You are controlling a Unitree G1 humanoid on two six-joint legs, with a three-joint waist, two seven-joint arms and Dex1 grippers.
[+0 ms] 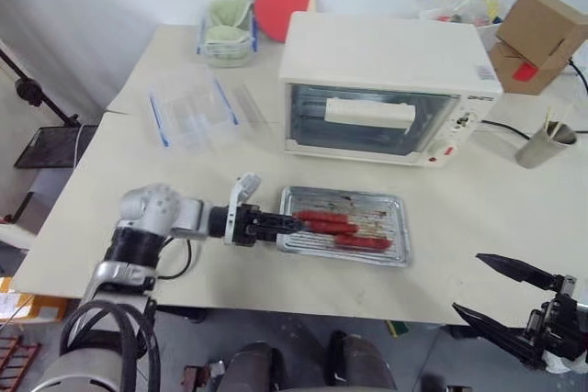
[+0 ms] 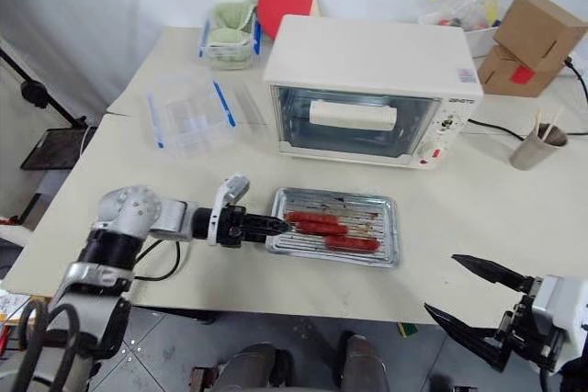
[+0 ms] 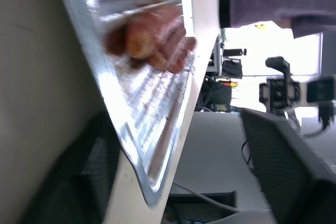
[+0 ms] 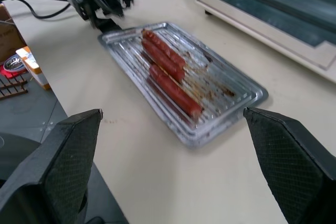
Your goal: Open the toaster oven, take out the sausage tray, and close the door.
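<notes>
- The surface (image 1: 478, 227) carries everything, and the sausage tray (image 1: 390, 227) lies on it at centre frame in the head views, not far from the lower edge; a shove from the left hand could slide it toward that edge
- The toaster oven (image 1: 377, 52) sits in the upper middle of the frame, just above the tray, and its door (image 1: 367, 121) looks shut, so the task seems near done; a careless arm swing could knock the handle and drop the door open
- The left hand (image 1: 285, 224) sits at the tray's left end, fingers spread with the rim between them in the left wrist view; whether they touch the metal I cannot tell. Pulling away at an angle could catch the rim, tip the tray and roll the sausages (image 1: 344, 229) off the rack
- The right hand (image 1: 491, 296) hangs wide open and empty at lower right, off the surface edge and well apart from the tray; little risk there unless it sweeps inward
</notes>
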